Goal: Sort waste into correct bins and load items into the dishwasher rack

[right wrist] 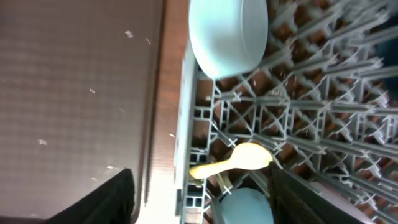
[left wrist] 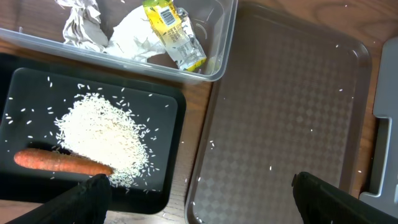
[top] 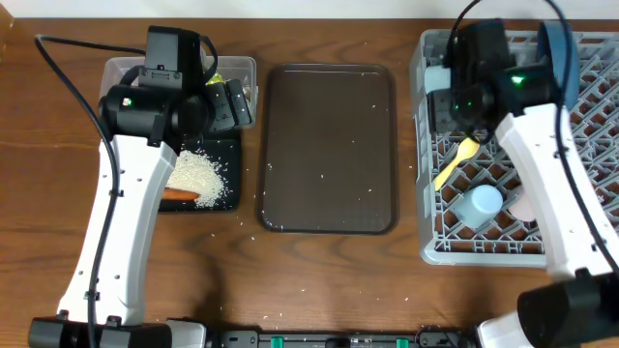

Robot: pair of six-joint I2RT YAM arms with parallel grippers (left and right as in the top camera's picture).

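The clear tub [left wrist: 227, 37] holds crumpled white paper [left wrist: 134, 34] and a yellow-green wrapper [left wrist: 174, 34]. In front of it, the black tray [left wrist: 168, 106] carries a heap of rice [left wrist: 106, 137] and an orange carrot [left wrist: 62, 162]. My left gripper [left wrist: 199, 199] hangs open and empty above the tray's right edge. In the grey rack [top: 430, 193] lie the yellow spoon [right wrist: 239, 160], a light blue cup [right wrist: 245, 208], a light blue bowl [right wrist: 227, 31], a pink cup [top: 525, 206] and the dark blue plate [top: 559, 48]. My right gripper [right wrist: 202, 199] is open above the spoon, which rests on the pegs.
The large brown serving tray [top: 329, 145] sits between the bins and the rack, with loose rice grains on it. More grains dot the wooden table [top: 319, 280] near the front. My left arm [top: 126, 222] crosses the left side of the table.
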